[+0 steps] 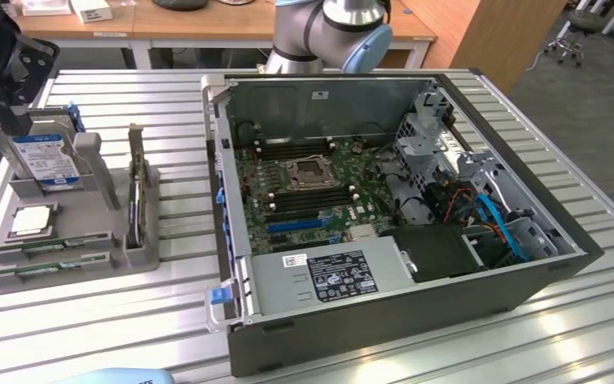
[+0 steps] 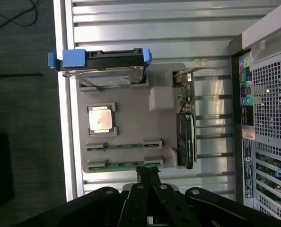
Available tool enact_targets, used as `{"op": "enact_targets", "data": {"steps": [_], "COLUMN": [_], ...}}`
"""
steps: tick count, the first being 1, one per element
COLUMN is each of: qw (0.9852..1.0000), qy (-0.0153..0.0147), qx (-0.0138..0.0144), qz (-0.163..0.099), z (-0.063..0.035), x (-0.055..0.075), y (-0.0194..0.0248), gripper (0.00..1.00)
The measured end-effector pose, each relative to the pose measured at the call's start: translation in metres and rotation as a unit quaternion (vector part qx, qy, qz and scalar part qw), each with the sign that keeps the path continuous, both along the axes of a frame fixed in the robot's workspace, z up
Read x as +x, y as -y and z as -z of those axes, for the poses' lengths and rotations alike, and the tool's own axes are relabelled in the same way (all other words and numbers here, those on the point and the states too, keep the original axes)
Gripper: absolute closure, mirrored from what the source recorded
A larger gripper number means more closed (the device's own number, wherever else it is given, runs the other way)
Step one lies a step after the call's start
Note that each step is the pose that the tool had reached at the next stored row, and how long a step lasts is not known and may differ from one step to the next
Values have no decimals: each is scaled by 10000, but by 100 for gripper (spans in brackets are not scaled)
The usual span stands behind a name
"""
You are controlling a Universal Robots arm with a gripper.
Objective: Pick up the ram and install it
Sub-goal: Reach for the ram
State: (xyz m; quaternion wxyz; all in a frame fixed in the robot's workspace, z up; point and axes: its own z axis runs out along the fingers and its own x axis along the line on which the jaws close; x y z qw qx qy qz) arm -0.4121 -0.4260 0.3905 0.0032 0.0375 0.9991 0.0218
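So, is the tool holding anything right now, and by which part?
Nothing. The tool is shut and empty; both ram sticks lie in the tray slots.

My slatted metal table (image 1: pixel 574 320) stands before pale wooden desks (image 1: pixel 179 32) and a tall wooden panel (image 1: pixel 499 40), with grey carpeted floor (image 1: pixel 595 96) and a wheeled chair (image 1: pixel 576 32) beyond.

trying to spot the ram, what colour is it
The ram sticks are green, clearest in the wrist view.
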Motion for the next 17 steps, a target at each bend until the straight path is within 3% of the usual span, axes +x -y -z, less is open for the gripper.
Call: {"op": "enact_targets", "data": {"steps": [11, 17], "qw": [10000, 10000], "qy": [-1, 0], "qx": [-1, 0], "qz": [1, 1], "z": [23, 29], "x": [7, 8], "y": [55, 59], "gripper": [90, 90]}}
